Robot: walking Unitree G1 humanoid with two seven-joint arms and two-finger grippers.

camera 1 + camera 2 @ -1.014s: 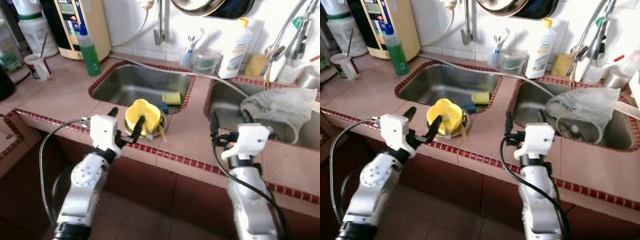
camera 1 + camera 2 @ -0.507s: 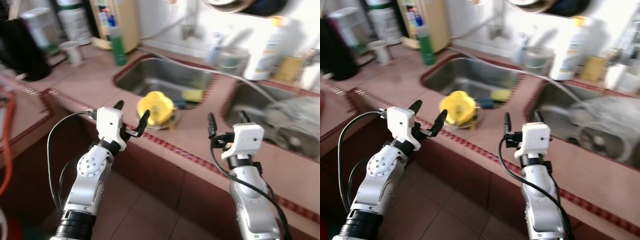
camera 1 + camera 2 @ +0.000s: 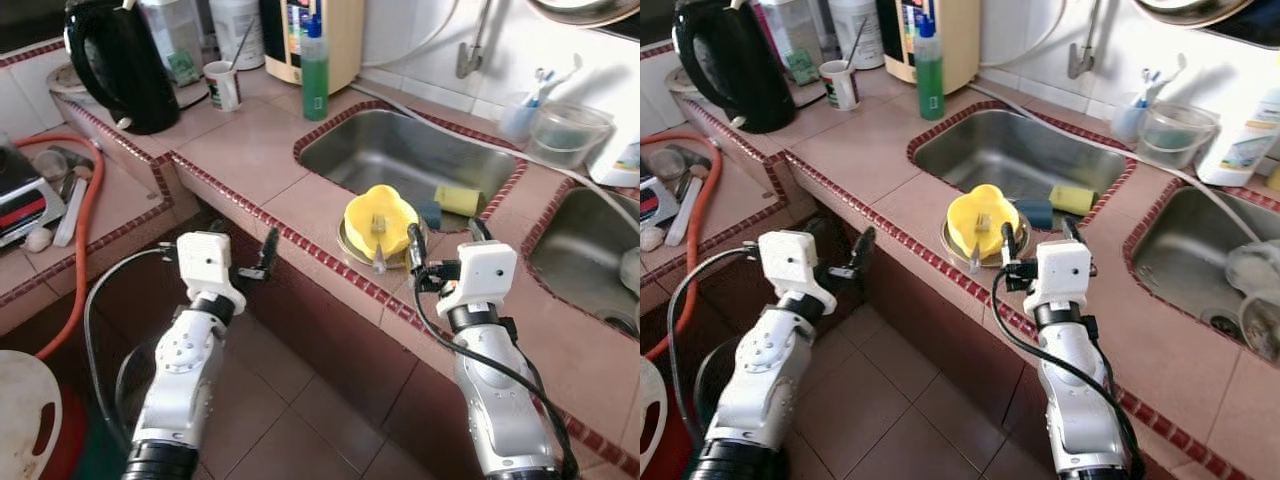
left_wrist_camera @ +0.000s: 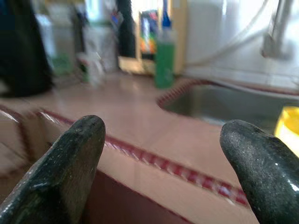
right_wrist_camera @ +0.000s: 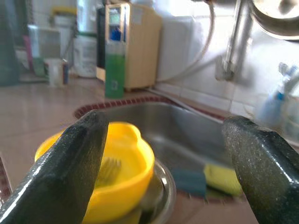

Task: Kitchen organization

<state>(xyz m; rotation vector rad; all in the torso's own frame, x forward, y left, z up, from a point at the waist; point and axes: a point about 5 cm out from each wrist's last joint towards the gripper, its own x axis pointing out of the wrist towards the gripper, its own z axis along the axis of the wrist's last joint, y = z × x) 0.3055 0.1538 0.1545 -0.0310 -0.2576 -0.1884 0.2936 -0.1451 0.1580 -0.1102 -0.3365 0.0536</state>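
Note:
A yellow bowl [image 3: 380,215] holding a fork [image 5: 108,170] rests on a metal plate [image 3: 347,242] on the tiled counter, at the front rim of the left sink [image 3: 400,150]. My right gripper [image 3: 443,240] is open at counter height, just in front and to the right of the bowl, with nothing between its fingers [image 5: 74,163]. My left gripper [image 3: 242,248] is open and empty, off the counter's front edge and well left of the bowl. A yellow sponge [image 3: 457,200] and a blue one [image 3: 430,213] lie in the sink behind the bowl.
A green bottle [image 3: 316,75], a white cup [image 3: 222,85] and a black kettle [image 3: 120,65] stand at the back left. An orange hose [image 3: 85,200] runs over the lower side counter. A second sink [image 3: 590,260] lies to the right. Tiled floor is below.
The view has swung left and pulled back. The left gripper, earlier at the bowl, is now well left of it. The right gripper has come from the right sink to beside the bowl.

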